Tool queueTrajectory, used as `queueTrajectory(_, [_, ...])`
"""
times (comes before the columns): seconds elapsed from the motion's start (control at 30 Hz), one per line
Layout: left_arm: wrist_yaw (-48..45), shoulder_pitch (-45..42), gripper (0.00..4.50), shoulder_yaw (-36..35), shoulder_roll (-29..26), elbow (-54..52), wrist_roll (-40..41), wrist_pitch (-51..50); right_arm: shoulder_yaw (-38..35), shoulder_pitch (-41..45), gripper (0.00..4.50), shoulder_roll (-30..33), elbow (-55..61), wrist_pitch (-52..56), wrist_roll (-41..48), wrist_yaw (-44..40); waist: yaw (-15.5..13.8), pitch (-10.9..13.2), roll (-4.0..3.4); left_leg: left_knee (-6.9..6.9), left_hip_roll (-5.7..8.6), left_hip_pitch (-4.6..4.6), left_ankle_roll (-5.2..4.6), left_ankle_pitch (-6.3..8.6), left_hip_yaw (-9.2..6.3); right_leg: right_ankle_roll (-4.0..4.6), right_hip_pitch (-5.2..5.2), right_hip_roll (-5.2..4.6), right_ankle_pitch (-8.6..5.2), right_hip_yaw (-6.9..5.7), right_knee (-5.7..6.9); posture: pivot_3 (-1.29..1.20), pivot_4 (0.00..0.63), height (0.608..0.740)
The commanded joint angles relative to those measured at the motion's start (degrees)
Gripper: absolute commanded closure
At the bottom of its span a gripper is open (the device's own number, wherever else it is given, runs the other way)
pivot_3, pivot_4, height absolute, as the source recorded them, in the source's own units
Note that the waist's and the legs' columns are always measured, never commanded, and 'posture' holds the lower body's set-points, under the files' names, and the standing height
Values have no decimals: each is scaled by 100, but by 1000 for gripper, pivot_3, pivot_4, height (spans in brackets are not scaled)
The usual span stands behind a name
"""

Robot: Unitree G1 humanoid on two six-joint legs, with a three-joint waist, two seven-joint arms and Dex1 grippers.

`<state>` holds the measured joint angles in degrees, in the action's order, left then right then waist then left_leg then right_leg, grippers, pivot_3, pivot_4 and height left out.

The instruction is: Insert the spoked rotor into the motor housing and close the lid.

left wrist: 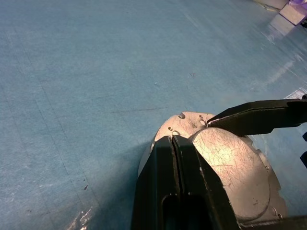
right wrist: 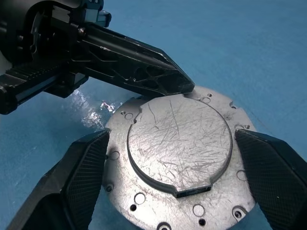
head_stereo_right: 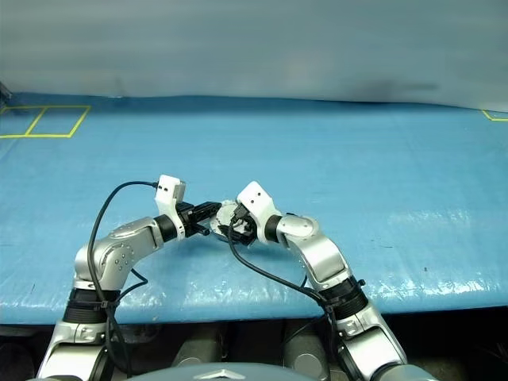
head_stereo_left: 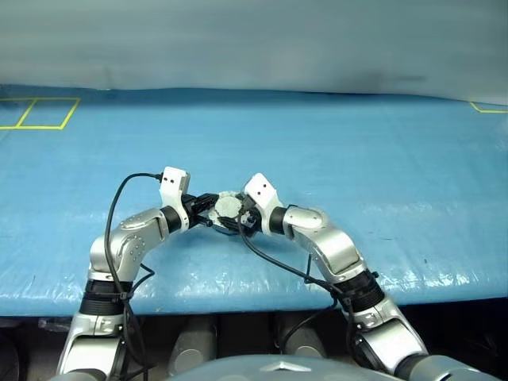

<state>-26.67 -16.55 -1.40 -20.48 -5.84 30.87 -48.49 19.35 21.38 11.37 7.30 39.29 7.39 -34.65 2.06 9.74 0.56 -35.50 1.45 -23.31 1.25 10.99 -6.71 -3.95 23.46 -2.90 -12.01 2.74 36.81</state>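
The lid (right wrist: 180, 143), a scratched grey metal disc with a raised flat centre and small holes around its rim, lies on the motor housing between my two grippers. My left gripper (left wrist: 171, 138) is shut, and its joined tips rest on the lid's rim (left wrist: 192, 122). My right gripper (right wrist: 172, 139) is open wide, with one finger on each side of the lid, close to its edge. In the left eye view the lid (head_stereo_left: 228, 206) sits where both arms meet. The spoked rotor and the motor housing are hidden.
The blue sheet covering the table (head_stereo_left: 357, 159) stretches wide on all sides of the arms. Yellow tape squares (head_stereo_left: 40, 111) mark its far left corner, and another yellow mark (head_stereo_left: 488, 108) lies far right. The table's front edge (head_stereo_left: 238, 305) runs just below my arms.
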Motion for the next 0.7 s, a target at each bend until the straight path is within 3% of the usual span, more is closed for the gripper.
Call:
queueTrajectory(0.03, [-61,72,4500,181,-50,84,-131,-130,-246,-203,32,158,296,218,143,56,3,-1,0,-1,0,1,0,0,3,0,-1,0,0,1,0,0,150,740])
queueTrajectory(0.2, [-123,76,4500,176,-33,60,-193,-119,-712,-639,32,338,938,630,556,86,-2,-3,2,-1,0,-6,0,0,2,0,5,-2,0,0,-1,0,150,740])
queueTrajectory(0.37, [-182,77,4500,202,-26,62,-238,-72,-1744,-1265,32,-36,1603,1605,1859,133,-9,-3,2,0,-1,-12,0,0,-1,0,9,-2,-1,-2,-1,0,150,740])
queueTrajectory(0.5, [-238,78,4500,227,-21,100,-272,-30,-2532,-1502,32,-639,1675,2441,2832,504,-4,-3,2,-1,-1,-13,-1,0,0,0,11,-2,-1,-1,0,0,150,740])
queueTrajectory(0.7, [-274,92,4500,234,3,73,-310,-23,-3306,-1527,32,-1772,1246,3062,3496,1567,-10,-6,-4,1,-1,-18,-1,1,0,2,19,-3,-2,-1,-1,0,150,740])
